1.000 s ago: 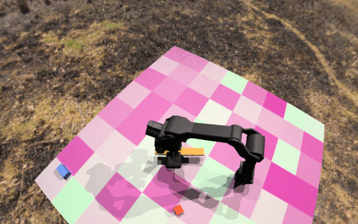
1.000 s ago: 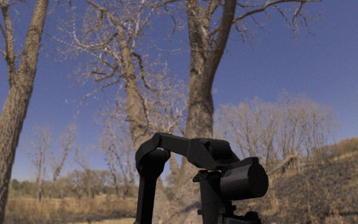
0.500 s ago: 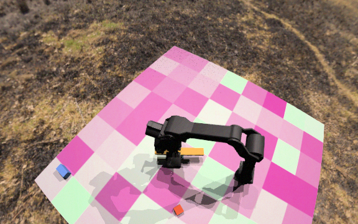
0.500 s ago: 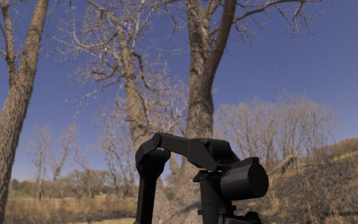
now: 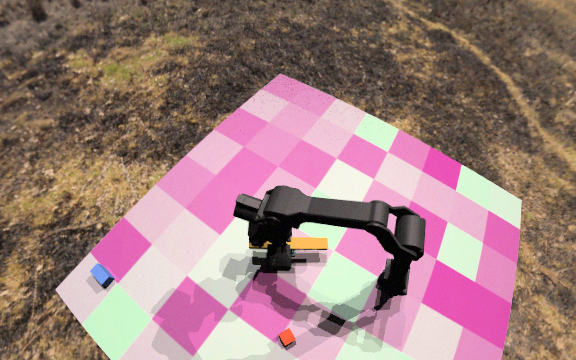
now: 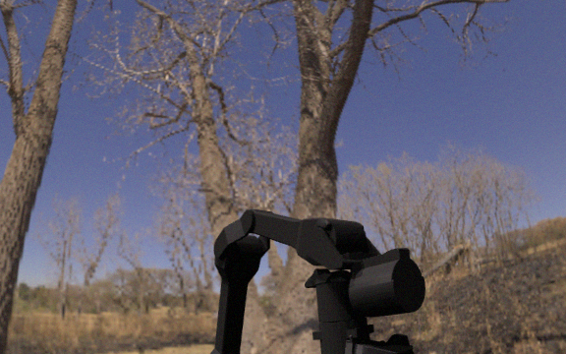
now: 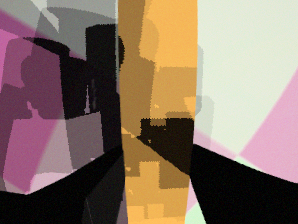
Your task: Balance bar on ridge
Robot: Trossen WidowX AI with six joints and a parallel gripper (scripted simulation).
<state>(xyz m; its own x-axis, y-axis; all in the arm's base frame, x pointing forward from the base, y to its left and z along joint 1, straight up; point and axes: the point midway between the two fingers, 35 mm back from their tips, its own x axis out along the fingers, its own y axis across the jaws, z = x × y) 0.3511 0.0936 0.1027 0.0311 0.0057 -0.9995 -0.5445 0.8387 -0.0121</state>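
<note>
An orange bar [image 5: 309,243] [image 7: 172,35] runs left to right in the top view, looking about level, with its shadow apart from it on the table. My gripper [image 7: 156,152] is shut on the bar, with one black finger at each side of it in the wrist view. In the top view the gripper [image 5: 278,251] covers the bar's middle-left part. The ridge is not clearly visible; only a tiny teal patch shows beside the gripper under the bar. I cannot tell whether the bar touches a ridge. The exterior view shows the arm but not the bar.
The checkered table [image 5: 178,230] has a blue block [image 5: 102,275] near its left corner and a small red cube [image 5: 287,337] at the front. The arm's base [image 5: 393,280] stands right of the bar, and the arm arches over from there.
</note>
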